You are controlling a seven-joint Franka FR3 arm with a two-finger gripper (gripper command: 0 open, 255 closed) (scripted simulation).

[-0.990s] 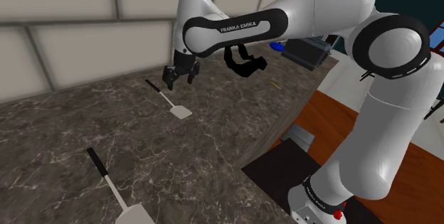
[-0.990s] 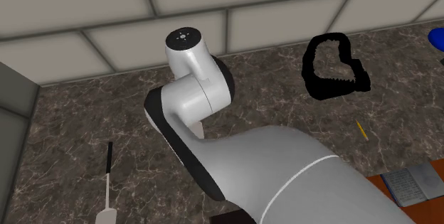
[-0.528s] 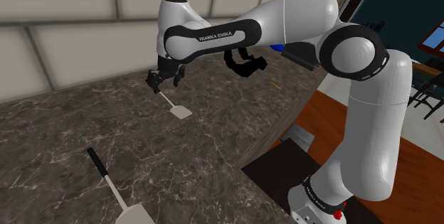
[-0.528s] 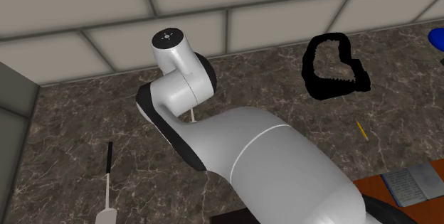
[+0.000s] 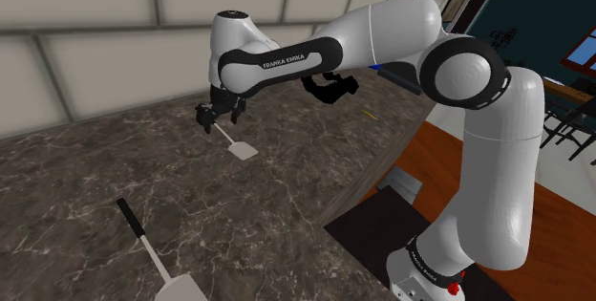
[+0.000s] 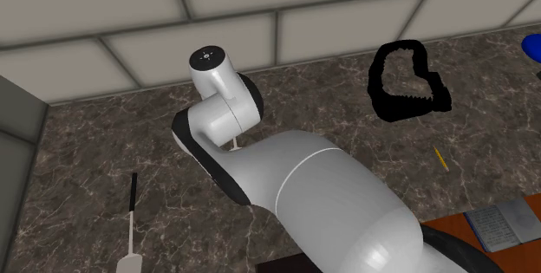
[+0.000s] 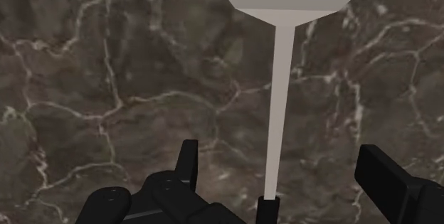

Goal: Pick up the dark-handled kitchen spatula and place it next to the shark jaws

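Gripper [image 7: 284, 176] hangs open over the dark counter [image 7: 107, 80], holding nothing. Between its fingers the spatula [image 7: 281, 102] lies flat, nearer one finger, dark handle under the palm, blade ahead. Best to centre, descend straight, then close on the handle. Shark jaws [image 6: 416, 102] lie well apart.

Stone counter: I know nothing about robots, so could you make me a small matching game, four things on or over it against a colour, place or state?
Things:
1. shark jaws
2. pencil
3. gripper
4. second spatula

Descriptions:
A. yellow
B. open, fingers apart on either side of the target spatula
C. black toothed ring shape
D. lying alone toward the shoulder view's lower left

Pairs: 1-C, 2-A, 3-B, 4-D
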